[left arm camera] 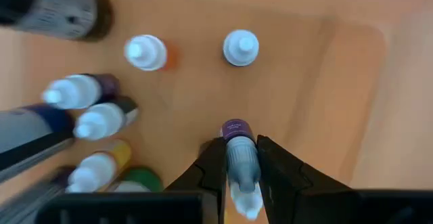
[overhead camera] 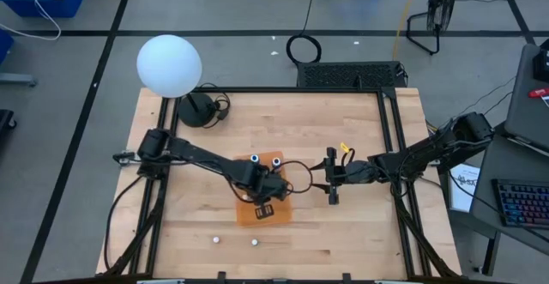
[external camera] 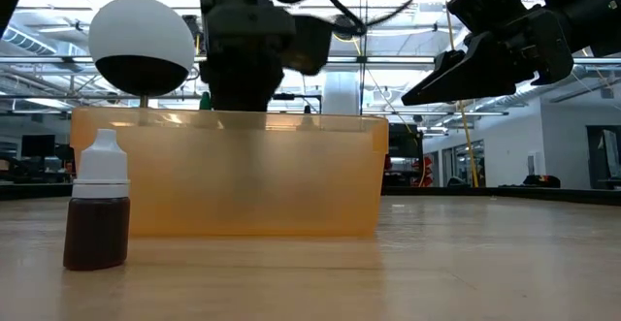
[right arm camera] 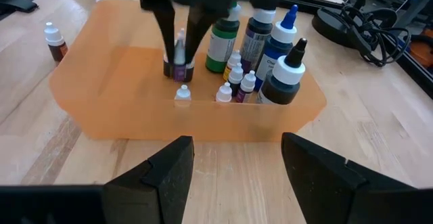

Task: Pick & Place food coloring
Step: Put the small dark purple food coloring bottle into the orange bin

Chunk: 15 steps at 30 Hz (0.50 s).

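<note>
Wooden tabletop (overhead camera: 343, 224) scene: small purple-labelled food coloring bottle (left arm camera: 238, 158) sits pinched between left gripper (left arm camera: 237, 166) fingers, inside translucent orange plastic bin (right arm camera: 101, 102), other dropper bottles (right arm camera: 260, 55) beside it. Right gripper (right arm camera: 233, 163) wide, empty, just outside bin.

Bin (overhead camera: 255, 216) sat mid-table, left gripper (left arm camera: 237, 173) inside it, closed on a small bottle (left arm camera: 238, 158); more bottles (right arm camera: 260, 45) clustered in one end. Right gripper (right arm camera: 233, 160) hovered beside bin, fingers apart. Two bottles (external camera: 97, 214) stood outside.
</note>
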{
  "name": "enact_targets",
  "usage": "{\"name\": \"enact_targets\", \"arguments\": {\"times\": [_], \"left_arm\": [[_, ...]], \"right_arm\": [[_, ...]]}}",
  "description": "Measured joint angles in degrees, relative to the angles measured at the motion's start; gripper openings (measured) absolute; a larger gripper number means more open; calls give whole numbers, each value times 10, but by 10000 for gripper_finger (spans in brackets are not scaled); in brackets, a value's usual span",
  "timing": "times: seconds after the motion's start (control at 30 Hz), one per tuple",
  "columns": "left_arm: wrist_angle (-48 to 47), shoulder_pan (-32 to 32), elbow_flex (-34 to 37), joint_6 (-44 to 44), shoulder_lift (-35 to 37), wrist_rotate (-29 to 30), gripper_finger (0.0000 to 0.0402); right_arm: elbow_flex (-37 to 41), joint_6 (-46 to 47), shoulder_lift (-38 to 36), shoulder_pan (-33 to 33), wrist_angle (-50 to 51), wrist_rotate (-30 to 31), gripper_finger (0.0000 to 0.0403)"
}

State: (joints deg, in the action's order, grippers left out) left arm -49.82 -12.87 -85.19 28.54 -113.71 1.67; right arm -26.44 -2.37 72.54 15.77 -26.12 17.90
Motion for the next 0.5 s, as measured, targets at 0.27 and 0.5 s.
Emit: {"name": "enact_targets", "arguments": {"times": [0.27, 0.5], "left_arm": [[7, 14, -1, -15, -31, -14, 61], [36, 17, 2, -8, -32, -21, 91]], "right_arm": [[0, 0, 0, 0, 2, 0, 212], [0, 0, 0, 0, 5, 0, 212]]}}
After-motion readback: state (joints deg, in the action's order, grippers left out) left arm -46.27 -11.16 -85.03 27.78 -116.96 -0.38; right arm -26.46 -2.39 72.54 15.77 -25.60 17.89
